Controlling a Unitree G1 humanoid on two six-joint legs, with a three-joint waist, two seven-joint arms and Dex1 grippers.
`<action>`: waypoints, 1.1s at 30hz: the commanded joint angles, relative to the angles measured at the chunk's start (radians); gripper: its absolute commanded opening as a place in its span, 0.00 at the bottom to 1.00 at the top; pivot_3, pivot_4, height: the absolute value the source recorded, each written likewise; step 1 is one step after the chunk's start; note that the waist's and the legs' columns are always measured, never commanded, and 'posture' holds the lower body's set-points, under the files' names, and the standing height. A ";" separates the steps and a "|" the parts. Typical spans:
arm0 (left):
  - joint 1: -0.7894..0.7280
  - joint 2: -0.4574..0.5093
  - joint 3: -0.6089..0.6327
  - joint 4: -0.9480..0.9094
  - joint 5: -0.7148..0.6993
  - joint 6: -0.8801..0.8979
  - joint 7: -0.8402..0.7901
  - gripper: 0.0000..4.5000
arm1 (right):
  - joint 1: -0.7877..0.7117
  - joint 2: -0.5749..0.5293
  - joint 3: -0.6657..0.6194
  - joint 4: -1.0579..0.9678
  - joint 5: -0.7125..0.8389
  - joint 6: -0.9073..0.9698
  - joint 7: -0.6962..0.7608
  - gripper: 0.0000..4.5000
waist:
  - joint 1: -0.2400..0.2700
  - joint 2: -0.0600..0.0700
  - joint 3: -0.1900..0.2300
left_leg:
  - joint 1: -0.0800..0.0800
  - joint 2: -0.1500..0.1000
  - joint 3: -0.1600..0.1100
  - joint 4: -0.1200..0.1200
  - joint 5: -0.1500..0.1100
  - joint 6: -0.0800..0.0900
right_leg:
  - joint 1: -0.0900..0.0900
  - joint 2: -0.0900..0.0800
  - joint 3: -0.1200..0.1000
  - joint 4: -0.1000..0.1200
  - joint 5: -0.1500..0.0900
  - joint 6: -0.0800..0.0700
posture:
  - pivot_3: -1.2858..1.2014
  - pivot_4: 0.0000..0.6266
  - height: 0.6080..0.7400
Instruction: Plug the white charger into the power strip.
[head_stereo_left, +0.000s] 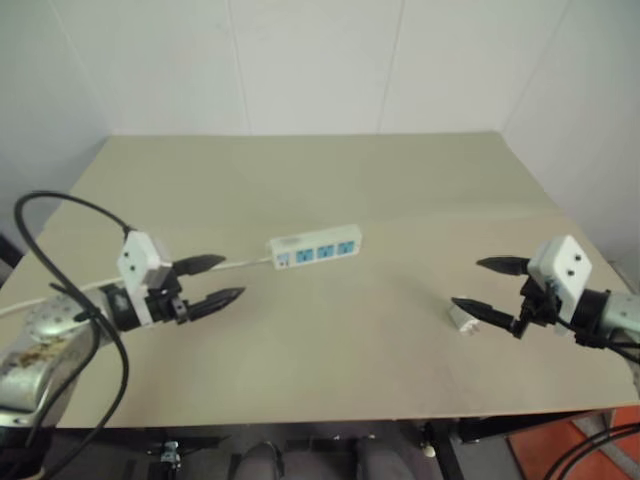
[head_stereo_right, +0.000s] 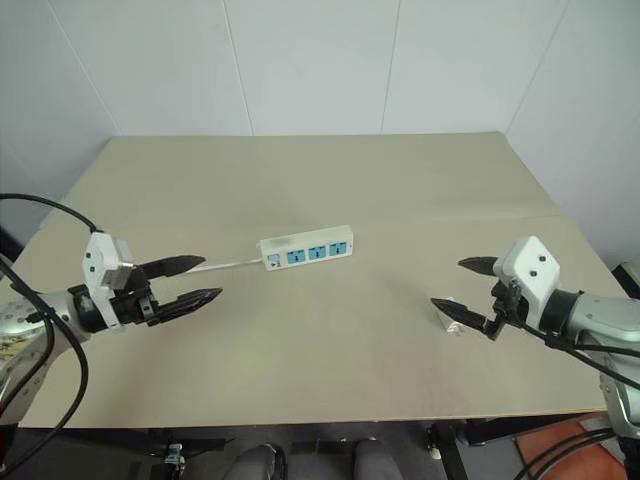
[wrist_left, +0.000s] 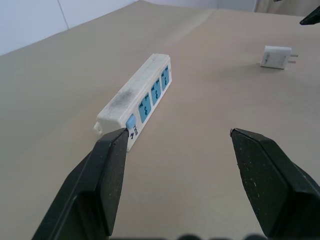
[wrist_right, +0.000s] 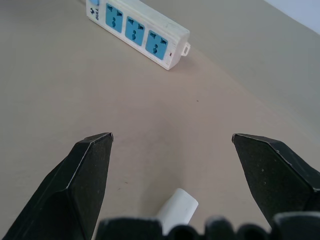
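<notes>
A wide table (head_stereo_left: 330, 180) with a plain beige top is taking up most of the scene, its surface matte and evenly lit, with soft, faint shadows lying on it. A slight seam or crease is running across the tabletop on the far right side. Behind the table, white walls (head_stereo_right: 320, 60) are rising, divided by thin vertical panel joints, and they are meeting in corners at the far left and far right. Below the near edge of the table, dark frame parts are showing against a grey floor, and a patch of orange-red floor (head_stereo_left: 590, 450) is showing at the lower right corner.
</notes>
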 joint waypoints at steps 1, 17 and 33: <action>-0.011 -0.006 0.027 -0.035 0.010 0.005 -0.005 0.79 | -0.009 -0.020 -0.040 -0.008 -0.003 -0.023 0.000 1.00 | 0.000 0.000 0.000 | 0.000 0.000 0.000 0.000 0.000 0.000 | 0.000 0.000 0.000 0.000 0.000 0.000 | 0.52 0.24 1.00; -0.206 -0.057 -0.117 0.152 0.250 0.026 0.069 0.79 | -0.049 -0.003 -0.013 -0.013 -0.018 -0.030 -0.018 1.00 | 0.007 -0.001 0.000 | 0.000 -0.001 0.000 0.001 0.000 0.000 | 0.000 0.000 0.001 0.000 0.000 0.000 | 0.52 0.24 1.00; -0.662 -0.353 -0.418 1.038 0.713 -0.312 0.146 0.75 | -0.015 0.032 -0.043 -0.143 0.014 0.026 -0.099 1.00 | 0.023 -0.002 0.000 | 0.000 -0.002 0.000 0.003 0.000 0.000 | 0.001 0.000 0.001 0.001 0.005 -0.006 | 0.52 0.24 1.00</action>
